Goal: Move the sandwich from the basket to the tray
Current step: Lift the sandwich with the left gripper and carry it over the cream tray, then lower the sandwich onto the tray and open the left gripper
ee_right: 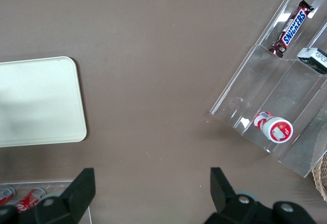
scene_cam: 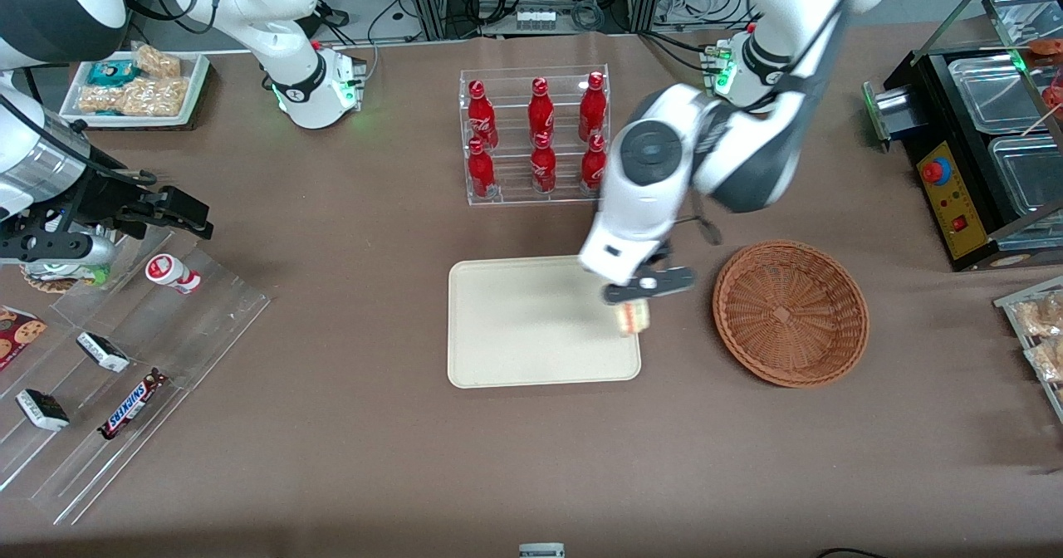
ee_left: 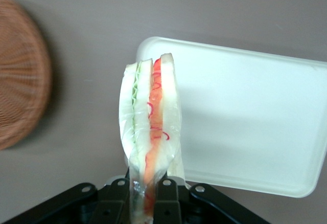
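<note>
My left gripper (scene_cam: 635,302) is shut on the sandwich (scene_cam: 633,318), a pale bread wedge with green and red-orange layers in clear wrap. It hangs just above the edge of the cream tray (scene_cam: 515,350) that lies nearest the basket. In the left wrist view the sandwich (ee_left: 149,127) stands up from between my gripper (ee_left: 145,196) fingers, over the tray's (ee_left: 250,111) corner. The round reddish-brown wicker basket (scene_cam: 791,312) lies empty beside the tray, toward the working arm's end; its rim also shows in the left wrist view (ee_left: 20,101).
A clear rack of red cola bottles (scene_cam: 536,134) stands farther from the front camera than the tray. A clear stepped display with snack bars (scene_cam: 133,408) and a small cup (scene_cam: 172,273) lies toward the parked arm's end. Metal pans (scene_cam: 1005,118) stand toward the working arm's end.
</note>
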Motion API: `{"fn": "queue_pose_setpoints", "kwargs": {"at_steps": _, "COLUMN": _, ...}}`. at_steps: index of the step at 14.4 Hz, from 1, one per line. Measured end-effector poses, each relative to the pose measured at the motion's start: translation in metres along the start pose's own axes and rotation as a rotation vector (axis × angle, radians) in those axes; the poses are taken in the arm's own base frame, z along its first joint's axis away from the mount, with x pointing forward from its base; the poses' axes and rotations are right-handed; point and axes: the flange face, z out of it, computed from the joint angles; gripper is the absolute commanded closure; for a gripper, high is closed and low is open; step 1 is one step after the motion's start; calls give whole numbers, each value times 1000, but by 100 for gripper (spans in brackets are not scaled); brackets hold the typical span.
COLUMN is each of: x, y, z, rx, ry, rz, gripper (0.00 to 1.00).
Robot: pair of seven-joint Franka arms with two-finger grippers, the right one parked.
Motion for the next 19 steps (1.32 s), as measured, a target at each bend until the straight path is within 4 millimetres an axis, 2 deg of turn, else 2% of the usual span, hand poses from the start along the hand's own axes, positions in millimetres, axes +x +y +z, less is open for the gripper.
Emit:
{"fn": "queue_pose_setpoints", "kwargs": {"at_steps": 2, "x": -11, "y": 34, "z": 36, "rx": 9, "ry": 24, "rz": 62, "gripper": 94}}
{"fn": "queue_pose_setpoints", "kwargs": {"at_steps": 5, "x": -25, "y": 67, "z": 96, "rx": 22, "ry": 77, "rz": 128, "gripper": 92}}
{"fn": "queue_pose_setpoints", "kwargs": {"at_steps": 6, "x": -29, "y": 75, "z": 115, "rx": 18, "ry": 95, "rz": 146, "gripper": 86}}
{"fn": "queue_pose_setpoints", "kwargs": {"at_steps": 7, "x": -34, "y": 81, "z": 132, "rx": 15, "ry": 108, "rz": 162, "gripper": 56}}
{"fn": "queue_pose_setpoints", "kwargs": {"at_steps": 8, "x": -39, "y": 87, "z": 145, "rx": 7, "ry": 118, "rz": 173, "gripper": 1}}
{"fn": "queue_pose_setpoints", "kwargs": {"at_steps": 10, "x": -41, "y": 95, "z": 152, "rx": -10, "ry": 143, "rz": 186, "gripper": 0}}
{"fn": "queue_pose_setpoints", "kwargs": {"at_steps": 13, "x": -29, "y": 95, "z": 132, "rx": -26, "ry": 177, "rz": 160, "gripper": 0}}
{"fn": "queue_pose_setpoints", "kwargs": {"at_steps": 15, "x": -13, "y": 86, "z": 94, "rx": -29, "ry": 198, "rz": 107, "gripper": 0}}
{"fn": "queue_pose_setpoints", "kwargs": {"at_steps": 17, "x": 13, "y": 56, "z": 30, "rx": -25, "ry": 220, "rz": 13, "gripper": 0}}
{"fn": "queue_pose_setpoints", "kwargs": {"at_steps": 19, "x": 45, "y": 2, "z": -47, "rx": -32, "ry": 238, "rz": -129, "gripper": 0}}
